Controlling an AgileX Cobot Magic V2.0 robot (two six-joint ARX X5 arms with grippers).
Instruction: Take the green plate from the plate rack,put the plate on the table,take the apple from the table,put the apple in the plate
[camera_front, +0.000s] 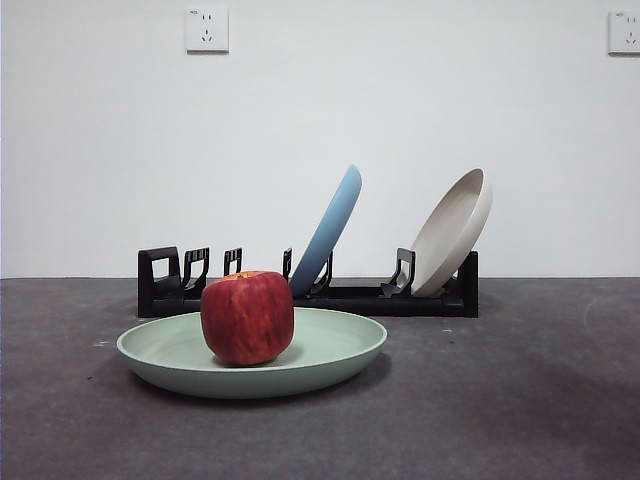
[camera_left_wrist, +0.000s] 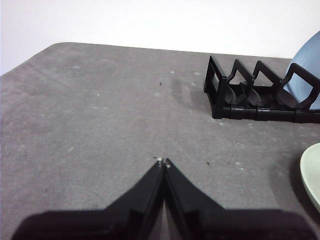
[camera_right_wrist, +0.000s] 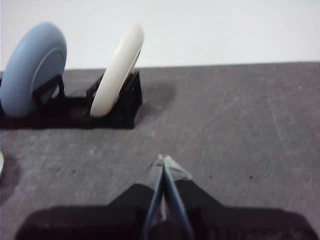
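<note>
My left gripper (camera_left_wrist: 163, 162) hangs over bare table (camera_left_wrist: 90, 125) with its two black jaws pressed tip to tip, gripping nothing; my right gripper (camera_right_wrist: 164, 161) is clenched the same way, empty, over its own stretch of the dark grey speckled surface. Neither of my grippers touches anything. Ahead of my left fingers and off toward my right stands the near end of the plate rack (camera_left_wrist: 250, 97), low and black with its upright slotted holders, and just in front of them a sliver of the green plate (camera_left_wrist: 313, 175) shows at the edge of that wrist view. From the front, the green plate (camera_front: 330, 350) lies flat on the table, wide, shallow and round, a matte pale sage. The apple (camera_front: 247, 317) sits inside it, near the plate's centre in the front view: blocky, dark red with faint streaks and a touch of yellow at the top. Behind the plate, the rack holds a light blue plate (camera_front: 330, 232) and a beige plate (camera_front: 453, 232), both leaning in their slots. Those two plates stand ahead of my right fingers and toward my left.
</note>
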